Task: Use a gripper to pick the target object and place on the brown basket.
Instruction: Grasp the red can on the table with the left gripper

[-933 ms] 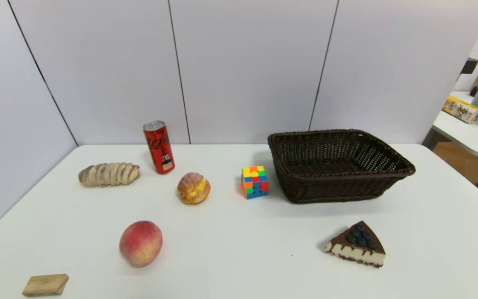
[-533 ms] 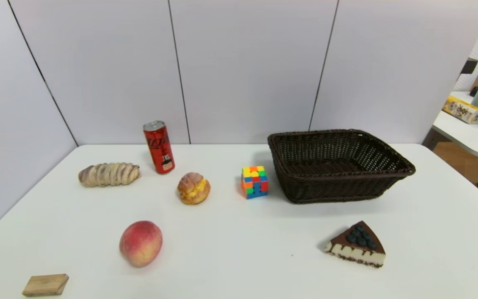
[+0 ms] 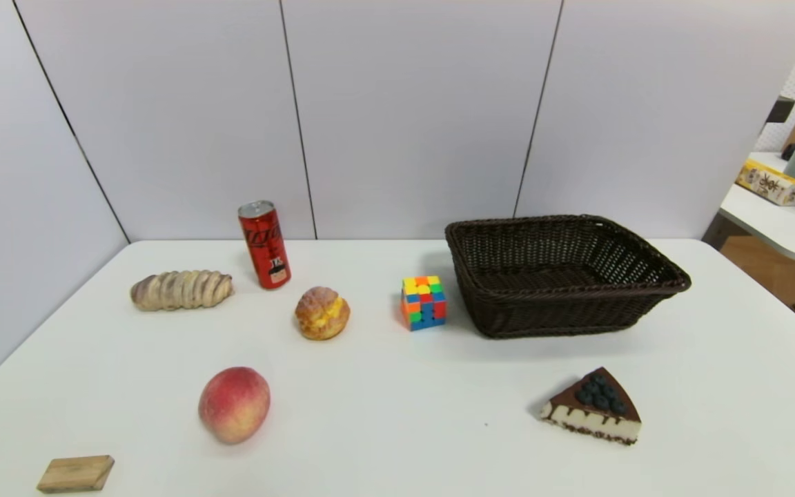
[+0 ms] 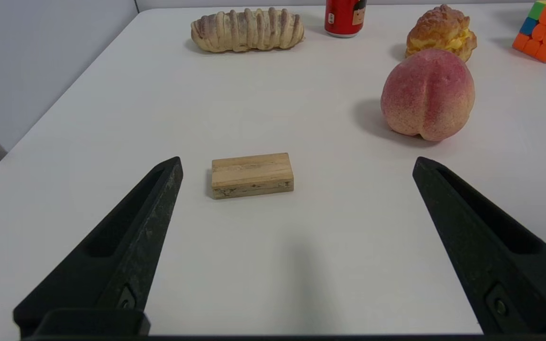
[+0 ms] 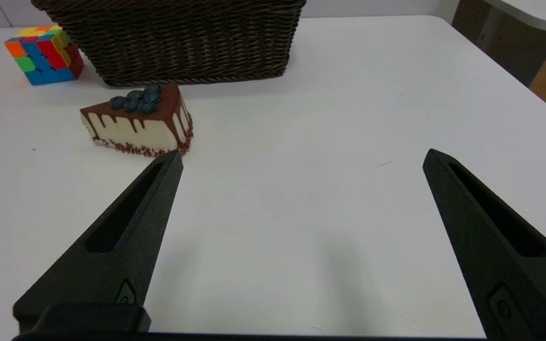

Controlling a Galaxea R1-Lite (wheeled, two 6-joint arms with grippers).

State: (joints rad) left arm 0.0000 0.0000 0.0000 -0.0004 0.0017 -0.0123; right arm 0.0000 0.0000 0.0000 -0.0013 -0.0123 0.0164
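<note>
The slim red drink can [image 3: 264, 244] stands upright at the back left of the white table; its base shows in the left wrist view [image 4: 345, 18]. The brown basket [image 3: 563, 276] sits at the back right and is empty; its wall shows in the right wrist view [image 5: 178, 42]. Neither arm shows in the head view. My left gripper [image 4: 296, 163] is open and empty, low over the table's near left, with a wooden block just beyond it. My right gripper [image 5: 301, 158] is open and empty over the near right, close to a cake slice.
On the table lie a striped bread roll [image 3: 181, 289], a cream puff [image 3: 321, 313], a colour cube [image 3: 424, 302], a peach [image 3: 234, 404], a wooden block [image 3: 76, 473] and a chocolate cake slice [image 3: 594, 407]. A second table with clutter [image 3: 784, 193] stands at far right.
</note>
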